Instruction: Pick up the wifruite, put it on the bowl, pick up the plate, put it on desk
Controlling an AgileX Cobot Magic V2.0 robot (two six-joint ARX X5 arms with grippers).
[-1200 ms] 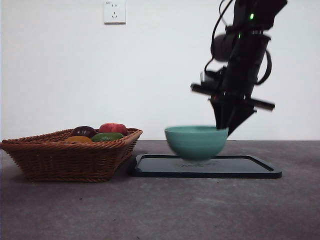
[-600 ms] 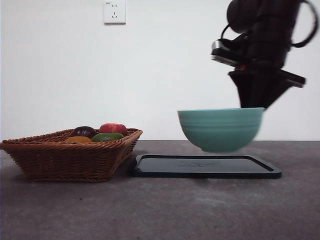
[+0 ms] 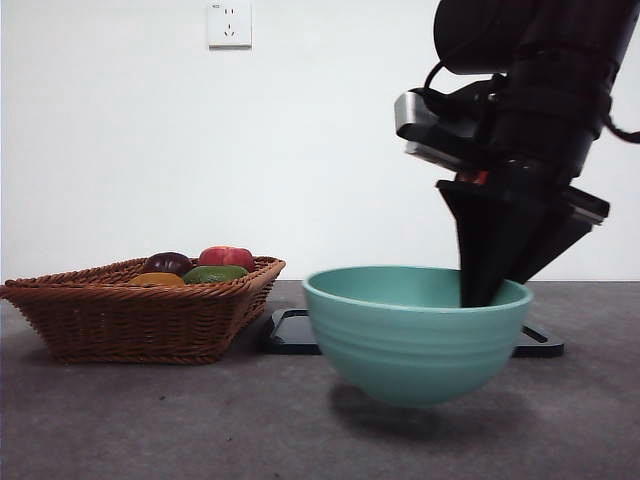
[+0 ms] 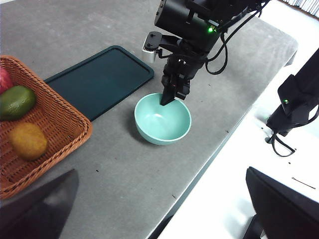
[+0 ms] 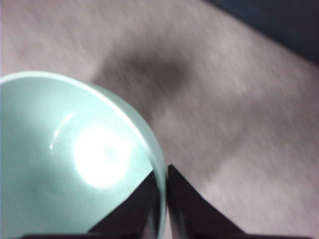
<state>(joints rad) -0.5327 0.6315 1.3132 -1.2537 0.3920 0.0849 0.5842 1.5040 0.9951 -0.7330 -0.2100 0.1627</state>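
Clamped on the bowl's (image 3: pixel 417 334) rim, our right gripper (image 3: pixel 487 290) has carried it off the black tray (image 3: pixel 290 331) toward frame bottom and holds it just above the desk (image 3: pixel 150 420), so we judge set-down imminent.

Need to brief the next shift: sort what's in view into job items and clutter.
Job:
- bowl, pinched at its rim by the right gripper, off the desk
- wifruite, in the basket

Clutter:
- tray
- green fruit
- red fruit
- left gripper, idle
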